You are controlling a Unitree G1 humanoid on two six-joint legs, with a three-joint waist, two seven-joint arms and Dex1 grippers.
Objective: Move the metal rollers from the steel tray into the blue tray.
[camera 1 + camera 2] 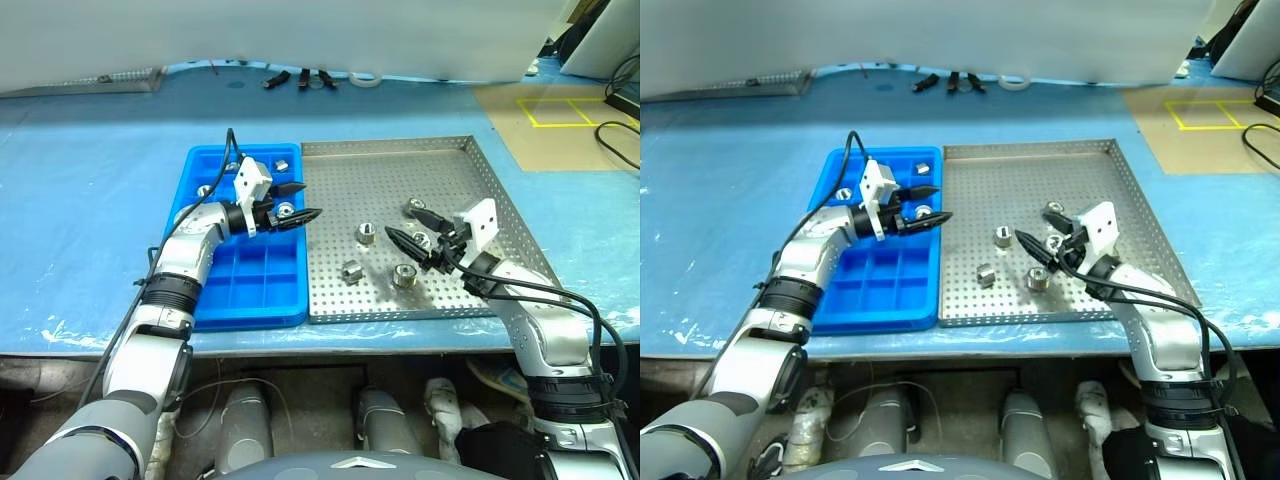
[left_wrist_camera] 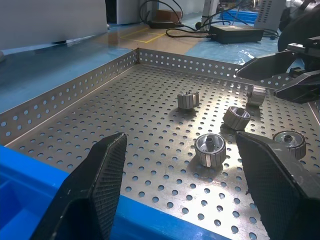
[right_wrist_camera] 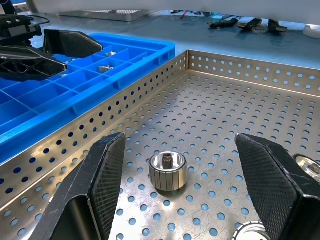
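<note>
Our left claw (image 1: 296, 202) is released, empty, hovering over the blue tray (image 1: 215, 300) by its edge against the steel tray (image 1: 480, 170). Right claw (image 1: 410, 228) is also released, empty, low over the steel tray among the metal rollers (image 1: 367, 233). Rollers are short, ribbed, shiny cylinders; five loose on the perforated floor, clustered mid-tray near the right claw. A few sit in the blue tray's far compartments. Far half of the steel floor is open; the low rim is drilled too.
</note>
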